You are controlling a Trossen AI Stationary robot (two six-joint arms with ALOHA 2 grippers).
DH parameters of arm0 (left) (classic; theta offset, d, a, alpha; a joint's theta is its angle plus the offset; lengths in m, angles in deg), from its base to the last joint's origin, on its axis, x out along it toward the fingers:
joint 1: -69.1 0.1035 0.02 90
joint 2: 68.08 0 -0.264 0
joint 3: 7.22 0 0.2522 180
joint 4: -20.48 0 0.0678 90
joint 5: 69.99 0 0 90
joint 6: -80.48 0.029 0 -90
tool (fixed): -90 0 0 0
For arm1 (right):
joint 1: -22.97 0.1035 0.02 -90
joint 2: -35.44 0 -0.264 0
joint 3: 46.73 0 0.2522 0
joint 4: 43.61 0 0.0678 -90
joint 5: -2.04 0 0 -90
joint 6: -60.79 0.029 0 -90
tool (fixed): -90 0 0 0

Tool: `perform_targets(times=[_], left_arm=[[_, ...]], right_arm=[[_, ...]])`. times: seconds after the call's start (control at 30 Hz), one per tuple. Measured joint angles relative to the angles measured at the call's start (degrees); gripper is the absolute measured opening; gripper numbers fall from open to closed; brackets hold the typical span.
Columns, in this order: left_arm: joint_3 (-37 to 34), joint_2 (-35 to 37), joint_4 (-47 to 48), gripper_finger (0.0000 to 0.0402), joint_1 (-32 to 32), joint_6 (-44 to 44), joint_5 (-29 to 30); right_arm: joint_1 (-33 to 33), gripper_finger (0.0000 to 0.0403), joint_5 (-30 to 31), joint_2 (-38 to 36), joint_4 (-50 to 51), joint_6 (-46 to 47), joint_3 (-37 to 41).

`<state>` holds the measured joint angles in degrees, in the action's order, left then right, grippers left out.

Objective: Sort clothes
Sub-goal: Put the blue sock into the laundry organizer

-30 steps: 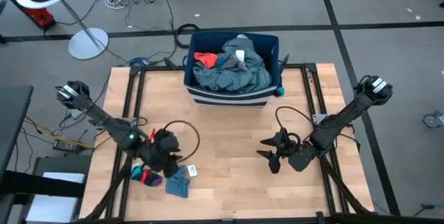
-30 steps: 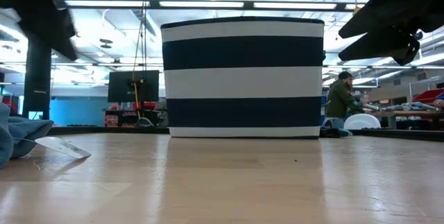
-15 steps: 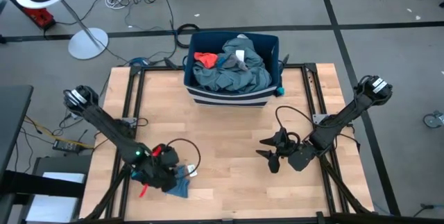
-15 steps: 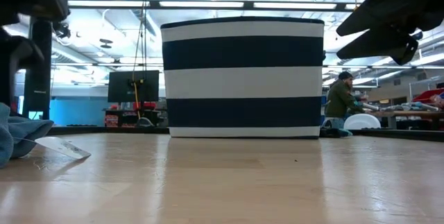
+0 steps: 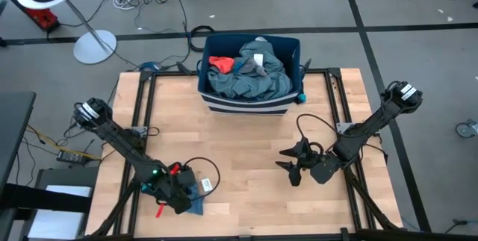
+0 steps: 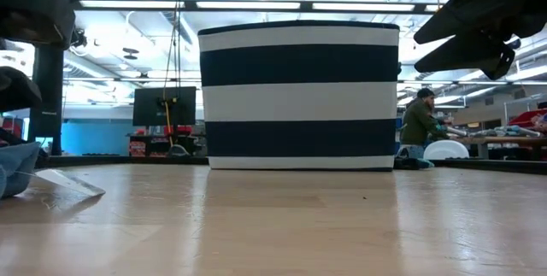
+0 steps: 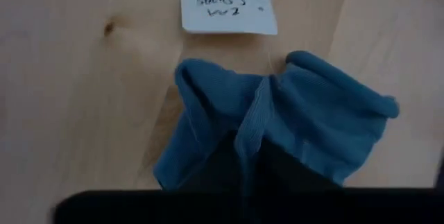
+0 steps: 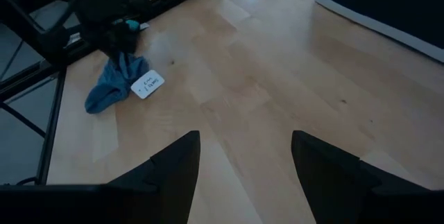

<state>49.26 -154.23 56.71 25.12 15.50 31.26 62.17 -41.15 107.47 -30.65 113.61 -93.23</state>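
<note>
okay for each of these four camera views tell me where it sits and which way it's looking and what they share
High: overhead, straight down on the table, both arms, the striped bin.
Low: table height, level across at the bin; arms overhead.
Left wrist: on the left arm, facing the blue cloth and paper tag.
Right wrist: past the right gripper's spread fingers.
Shared: the right wrist and high views both show cloth, tag and left gripper.
</note>
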Motion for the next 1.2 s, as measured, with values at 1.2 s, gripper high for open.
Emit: perform_targets(times=[1.2], left_arm=[[51.6,6.0,35.2,0.0000,26.6,40.9,17.3]], right_arm=[[0.0,0.0228,0.0,0.0,-1.3,0.0,0.0]])
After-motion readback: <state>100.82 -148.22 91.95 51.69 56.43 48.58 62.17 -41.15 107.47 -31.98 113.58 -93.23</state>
